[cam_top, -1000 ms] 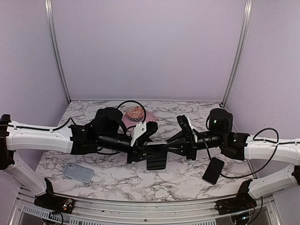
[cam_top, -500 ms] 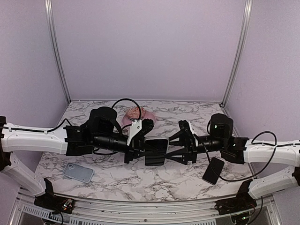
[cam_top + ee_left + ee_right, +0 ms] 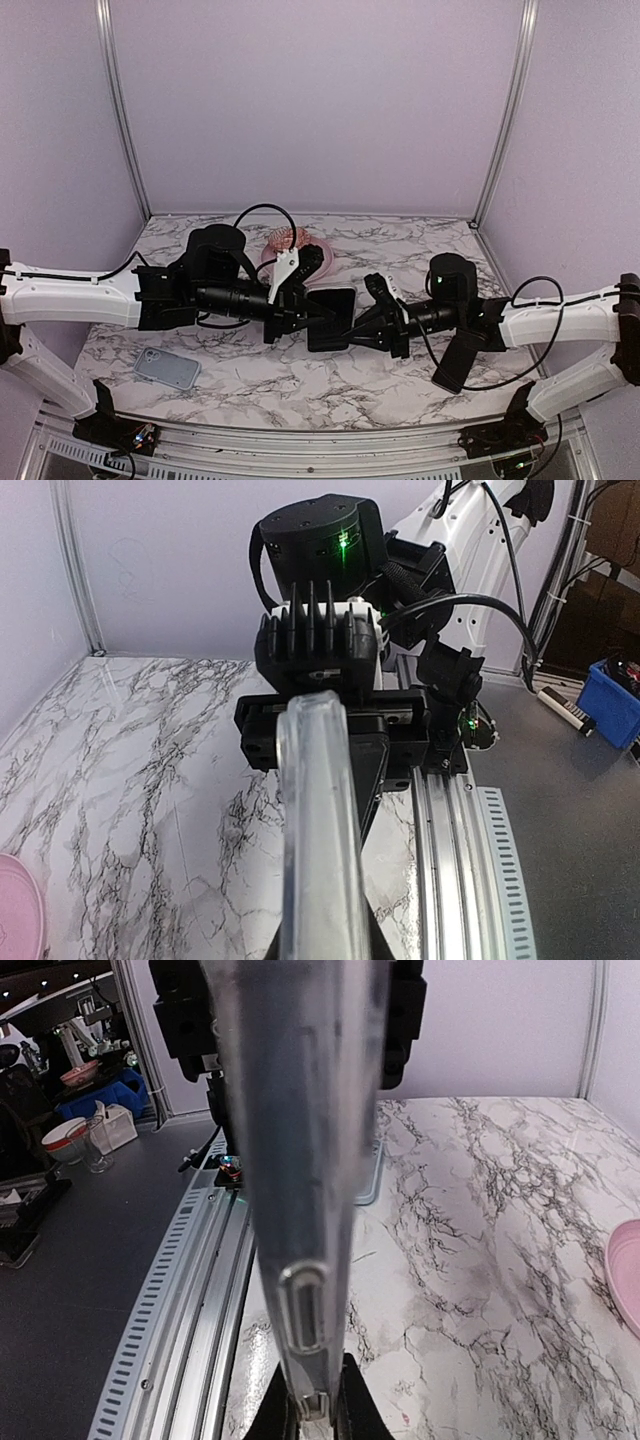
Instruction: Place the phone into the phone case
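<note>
Right hand (image 3: 360, 324) moved down; phone (image 3: 330, 318) between it and left hand (image 3: 305, 311), both gripping it.

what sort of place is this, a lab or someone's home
Probably a robotics lab test cell: a marble-patterned tabletop boxed in by plain lilac wall panels and aluminium frame posts, with a blue plastic bin outside it.

The marble table (image 3: 300, 392) carries a grey-blue slab (image 3: 167, 368) front-left, a pink dish (image 3: 322, 250) behind, a black phone (image 3: 455, 362) right.
</note>
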Tool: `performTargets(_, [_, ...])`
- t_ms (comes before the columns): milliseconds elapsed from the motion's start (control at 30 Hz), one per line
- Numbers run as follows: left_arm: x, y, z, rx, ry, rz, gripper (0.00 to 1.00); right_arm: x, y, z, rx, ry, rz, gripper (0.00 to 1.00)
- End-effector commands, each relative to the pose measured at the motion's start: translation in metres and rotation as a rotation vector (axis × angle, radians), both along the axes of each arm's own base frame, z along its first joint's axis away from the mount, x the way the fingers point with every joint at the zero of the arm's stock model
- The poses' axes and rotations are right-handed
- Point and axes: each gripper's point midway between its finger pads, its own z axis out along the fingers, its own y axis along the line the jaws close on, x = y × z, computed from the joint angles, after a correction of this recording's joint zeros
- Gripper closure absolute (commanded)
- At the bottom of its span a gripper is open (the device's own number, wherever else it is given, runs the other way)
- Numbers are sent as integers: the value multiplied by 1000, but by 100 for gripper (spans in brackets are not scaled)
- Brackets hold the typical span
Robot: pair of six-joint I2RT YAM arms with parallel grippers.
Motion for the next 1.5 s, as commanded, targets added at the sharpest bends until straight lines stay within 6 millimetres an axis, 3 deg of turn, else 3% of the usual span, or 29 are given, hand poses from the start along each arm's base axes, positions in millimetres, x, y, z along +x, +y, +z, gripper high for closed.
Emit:
performTargets(0, [-9,-2,40,-125,-75,-37,100,3,3,31,69,-19,10,100])
performTargets(100, [1,-1,37,-114,-76,17,76,9,-4,41,85,39,1,100])
performTargets(167, [19,4,36,-104,-83,124,44,26,-14,47,91,114,-37,100])
performTargets(200, [38,10,36,-97,-84,242,33,33,-19,49,85,147,-53,100])
performTargets(267, [81,37,35,-74,-105,526,20,50,-26,49,53,196,-116,100])
performTargets(333, [108,67,34,-49,-122,729,14,64,-32,42,-3,267,-167,100])
performTargets(467, [123,95,30,-39,-103,848,12,96,-45,18,-91,496,-288,100])
performTargets(667, [130,98,7,26,-54,872,11,131,-65,-37,-169,765,-428,100])
performTargets(867, [140,103,-25,169,10,907,11,149,-82,-86,-230,880,-510,100])
performTargets(1067, [142,107,-46,201,91,901,10,162,-108,-133,-260,1008,-607,100])
performTargets(1233, [142,109,-54,212,113,902,10,169,-121,-157,-317,1011,-672,85])
performTargets(1467, [144,115,-63,236,133,916,10,177,-141,-176,-422,978,-791,75])
